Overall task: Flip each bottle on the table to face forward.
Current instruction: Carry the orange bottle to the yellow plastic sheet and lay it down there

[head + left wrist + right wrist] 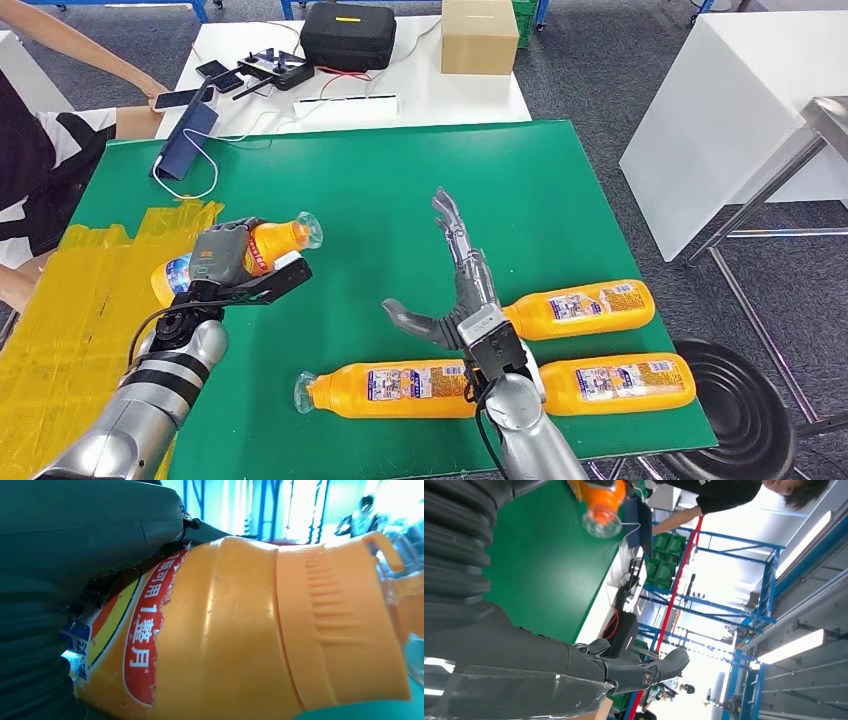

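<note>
My left hand (pixel 225 262) grips one orange bottle (pixel 270 243) above the green table (pixel 400 180), its long axis running left to right, clear cap pointing right. My right hand (pixel 462 290), fingers spread and holding nothing, hovers just beside the three bottles (pixel 400 388) lying near.

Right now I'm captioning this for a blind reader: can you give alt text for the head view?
The left hand holds an orange bottle above a green table, while the right hand is raised with its fingers spread. Three more orange bottles lie on their sides near the table's front edge.
</note>
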`<action>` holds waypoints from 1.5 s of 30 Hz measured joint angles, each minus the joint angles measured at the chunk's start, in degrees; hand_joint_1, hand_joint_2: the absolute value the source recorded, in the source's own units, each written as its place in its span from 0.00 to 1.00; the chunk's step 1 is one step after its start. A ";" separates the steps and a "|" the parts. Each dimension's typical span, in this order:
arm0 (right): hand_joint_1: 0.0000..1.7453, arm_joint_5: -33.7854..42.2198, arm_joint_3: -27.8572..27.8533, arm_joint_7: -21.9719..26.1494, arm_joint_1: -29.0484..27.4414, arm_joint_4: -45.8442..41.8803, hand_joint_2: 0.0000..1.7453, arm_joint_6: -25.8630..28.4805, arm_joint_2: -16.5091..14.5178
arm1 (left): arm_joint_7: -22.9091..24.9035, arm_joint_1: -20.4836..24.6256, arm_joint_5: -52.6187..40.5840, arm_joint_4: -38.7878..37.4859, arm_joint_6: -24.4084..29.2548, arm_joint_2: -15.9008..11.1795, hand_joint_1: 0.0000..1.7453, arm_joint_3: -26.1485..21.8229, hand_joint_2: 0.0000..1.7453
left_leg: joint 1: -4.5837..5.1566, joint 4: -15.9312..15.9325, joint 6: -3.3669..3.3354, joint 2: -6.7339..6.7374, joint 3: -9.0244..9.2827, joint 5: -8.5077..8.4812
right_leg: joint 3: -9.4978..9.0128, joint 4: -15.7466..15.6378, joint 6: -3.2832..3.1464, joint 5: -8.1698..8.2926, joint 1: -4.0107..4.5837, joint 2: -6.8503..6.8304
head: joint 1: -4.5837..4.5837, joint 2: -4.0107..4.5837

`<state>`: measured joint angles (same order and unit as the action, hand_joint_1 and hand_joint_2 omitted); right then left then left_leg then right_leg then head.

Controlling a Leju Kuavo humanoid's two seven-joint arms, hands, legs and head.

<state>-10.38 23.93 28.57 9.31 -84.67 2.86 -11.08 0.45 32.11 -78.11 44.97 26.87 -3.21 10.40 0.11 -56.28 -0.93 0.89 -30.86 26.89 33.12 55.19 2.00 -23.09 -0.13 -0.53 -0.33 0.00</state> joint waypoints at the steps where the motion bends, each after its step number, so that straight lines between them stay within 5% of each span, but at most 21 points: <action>1: 0.00 0.00 0.00 0.00 0.00 0.00 1.00 0.00 0.00 | 0.00 0.00 0.00 0.00 0.00 0.00 1.00 0.00 1.00 | 0.00 0.00 0.00 0.00 0.00 0.00 | 0.00 0.00 0.00 0.00 0.00 0.00 | 0.00 0.00; 7: 0.00 -0.25 -0.01 -0.12 -0.33 -0.64 1.00 0.22 0.22 | 2.77 1.10 -2.19 -3.69 -0.79 -0.83 1.00 -0.11 1.00 | 0.00 0.00 0.00 0.02 0.00 0.00 | 0.00 0.00 0.00 0.00 0.00 0.01 | 0.01 0.00; 10: 0.00 -0.87 -0.02 -0.58 -0.82 -1.23 1.00 0.60 0.72 | 11.06 4.00 -7.73 -12.62 -1.28 -3.23 1.00 -0.48 1.00 | 0.00 0.00 0.00 0.02 0.00 0.00 | 0.00 0.01 0.00 0.00 0.00 0.01 | 0.00 0.00; 11: 0.00 -1.09 -0.02 -0.71 -0.89 -1.27 1.00 0.67 0.80 | 14.41 4.84 -9.84 -14.97 -1.31 -3.97 0.87 -0.49 1.00 | 0.00 0.00 0.00 0.01 -0.01 0.00 | 0.00 0.01 0.00 0.00 0.00 0.01 | 0.00 0.00; 14: 0.00 -1.27 -0.02 -0.82 -0.97 -1.27 1.00 0.70 0.83 | 17.25 5.94 -11.38 -17.41 -1.31 -4.97 0.12 -0.44 1.00 | 0.00 0.00 0.00 0.01 -0.01 0.00 | 0.00 0.01 0.00 0.00 0.00 0.01 | 0.01 0.00; 15: 0.00 -1.27 -0.02 -0.84 -0.98 -1.27 1.00 0.70 0.84 | 17.08 6.13 -11.38 -17.81 -1.23 -5.12 0.00 -0.44 1.00 | 0.00 0.00 0.00 0.01 -0.01 0.00 | 0.00 0.01 0.00 0.00 0.00 0.01 | 0.00 0.00; 23: 0.00 -1.27 -0.01 -0.93 -1.02 -1.27 1.00 0.76 0.92 | 12.16 6.37 -9.77 -19.21 0.66 -5.20 0.00 -1.63 1.00 | 0.00 0.00 0.00 0.00 0.01 0.00 | 0.00 0.01 0.00 0.00 0.00 0.01 | 0.00 -0.01; 38: 0.00 -1.29 -0.02 -1.35 -1.00 -1.08 1.00 2.12 1.02 | -11.66 4.39 12.11 -15.39 6.08 -0.04 0.00 -11.60 1.00 | 0.00 0.00 0.00 -0.01 0.00 0.00 | 0.00 0.01 0.00 0.00 -0.01 0.01 | 0.00 0.00; 45: 0.00 -1.27 -0.02 -1.49 -1.00 -0.82 1.00 2.41 1.16 | -13.25 2.98 13.93 -12.68 6.78 1.23 0.00 -14.11 1.00 | 0.00 0.00 0.00 -0.04 0.00 0.00 | 0.00 0.01 0.00 0.00 0.00 0.00 | 0.00 0.00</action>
<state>-11.65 23.91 27.08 8.31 -85.49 5.27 -9.92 -12.80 35.09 -64.17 32.29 33.64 -1.98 -3.71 0.11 -56.28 -0.92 0.85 -30.87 26.88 33.12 55.20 1.99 -23.09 -0.13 -0.52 -0.33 0.00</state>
